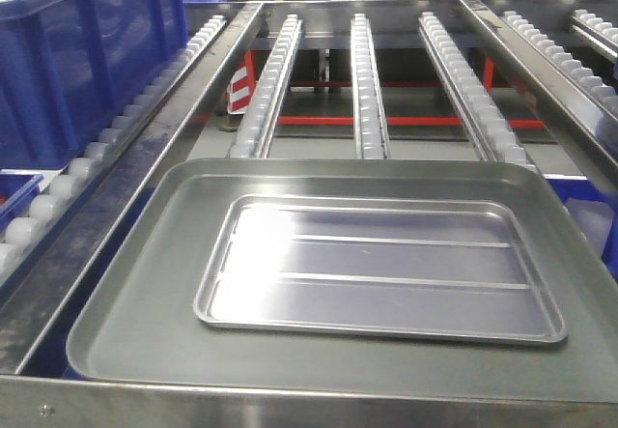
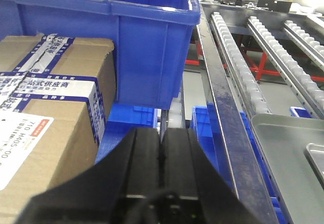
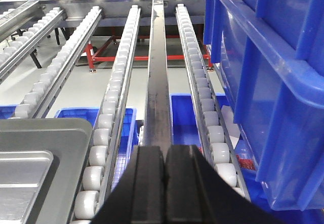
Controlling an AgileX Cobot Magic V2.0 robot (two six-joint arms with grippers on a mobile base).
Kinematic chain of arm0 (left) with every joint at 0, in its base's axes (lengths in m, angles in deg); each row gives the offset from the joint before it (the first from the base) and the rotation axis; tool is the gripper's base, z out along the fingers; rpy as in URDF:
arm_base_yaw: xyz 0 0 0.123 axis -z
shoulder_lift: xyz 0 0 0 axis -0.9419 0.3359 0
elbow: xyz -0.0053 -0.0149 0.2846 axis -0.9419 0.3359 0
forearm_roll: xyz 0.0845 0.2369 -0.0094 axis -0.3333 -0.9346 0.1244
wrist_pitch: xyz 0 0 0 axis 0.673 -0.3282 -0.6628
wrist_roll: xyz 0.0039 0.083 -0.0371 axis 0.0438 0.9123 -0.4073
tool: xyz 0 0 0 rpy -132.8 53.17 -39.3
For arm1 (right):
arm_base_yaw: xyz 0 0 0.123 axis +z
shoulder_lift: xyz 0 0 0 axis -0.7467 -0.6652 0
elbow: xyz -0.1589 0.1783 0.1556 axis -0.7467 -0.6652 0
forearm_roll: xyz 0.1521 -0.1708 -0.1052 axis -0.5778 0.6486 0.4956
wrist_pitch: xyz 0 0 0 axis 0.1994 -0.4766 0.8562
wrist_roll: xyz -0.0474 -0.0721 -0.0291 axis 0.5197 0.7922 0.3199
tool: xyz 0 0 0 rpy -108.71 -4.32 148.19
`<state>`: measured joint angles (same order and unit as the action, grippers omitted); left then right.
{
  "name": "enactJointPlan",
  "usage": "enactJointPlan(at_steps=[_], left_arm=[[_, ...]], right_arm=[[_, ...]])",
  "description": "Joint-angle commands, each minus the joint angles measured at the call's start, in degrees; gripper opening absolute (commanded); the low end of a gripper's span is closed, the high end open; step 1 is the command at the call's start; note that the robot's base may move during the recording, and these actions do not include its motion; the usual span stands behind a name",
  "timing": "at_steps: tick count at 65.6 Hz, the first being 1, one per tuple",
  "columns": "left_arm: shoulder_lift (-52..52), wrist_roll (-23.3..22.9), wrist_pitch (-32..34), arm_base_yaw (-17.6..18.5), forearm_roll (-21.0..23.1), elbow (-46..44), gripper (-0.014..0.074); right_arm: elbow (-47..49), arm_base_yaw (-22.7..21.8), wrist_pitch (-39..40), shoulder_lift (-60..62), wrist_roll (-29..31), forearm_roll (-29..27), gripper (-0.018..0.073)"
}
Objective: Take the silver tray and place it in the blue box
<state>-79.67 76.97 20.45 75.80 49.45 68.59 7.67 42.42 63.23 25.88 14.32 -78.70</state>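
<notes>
Silver tray (image 1: 381, 269) lies flat inside the larger dull grey tray (image 1: 126, 341), at the near end of the roller rails (image 1: 370, 90). Up on the left stands the blue box (image 1: 87, 51), well apart. Left tool (image 2: 161, 153) is clenched on nothing beside cardboard cartons (image 2: 55, 107); right tool (image 3: 164, 168) too, fingers pressed together, empty.

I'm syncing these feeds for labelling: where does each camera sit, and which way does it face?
Front view: at the robot's front, looking down the roller lanes over the silver tray lying in the grey tray; no robot parts show.
Left wrist: behind the shut left gripper, facing the blue box and cardboard cartons.
Right wrist: behind the shut right gripper, facing along the roller lanes.
All three share the grey tray.
</notes>
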Motion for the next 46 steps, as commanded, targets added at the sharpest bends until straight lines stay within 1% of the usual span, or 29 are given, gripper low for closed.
enactJointPlan(at_steps=[1, 46], left_arm=[[-1.19, 0.12, 5.09, 0.36, 0.55, -0.16, -0.0105], [-1.19, 0.12, 5.53, 0.36, 0.55, -0.16, -0.0105]], right_arm=[[-0.18, -0.28, 4.93, 1.16, 0.44, 0.07, 0.0054], [-0.18, -0.28, 5.84, 1.16, 0.44, 0.07, 0.0054]])
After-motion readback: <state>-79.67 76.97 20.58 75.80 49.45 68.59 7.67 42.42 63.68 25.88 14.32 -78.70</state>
